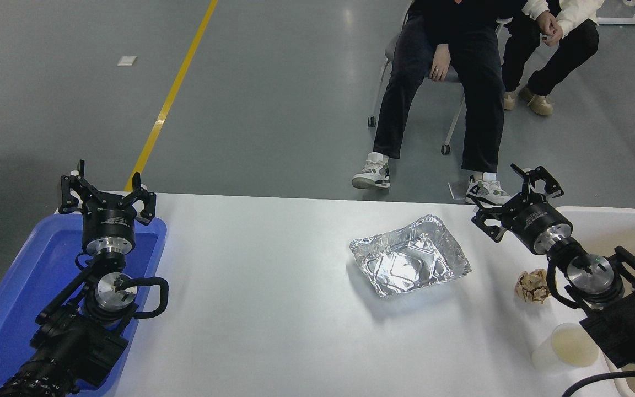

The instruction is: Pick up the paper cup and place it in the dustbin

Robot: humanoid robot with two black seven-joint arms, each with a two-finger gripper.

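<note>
The paper cup (pixel 565 348), white with a cream inside, stands upright near the table's front right edge, partly tucked under my right arm. The dustbin (pixel 626 218), beige with a thick white rim, sits at the far right, half hidden by that arm. My right gripper (pixel 516 196) is open and empty, held over the table's far edge left of the dustbin, well beyond the cup. My left gripper (pixel 107 193) is open and parked at the far end of the blue tray (pixel 14 286).
A crumpled silver foil tray (pixel 410 256) lies right of the table's middle. A crumpled brown paper ball (pixel 532 285) lies between it and my right arm. Two people sit on chairs beyond the far edge, their feet (pixel 372 173) close to the table.
</note>
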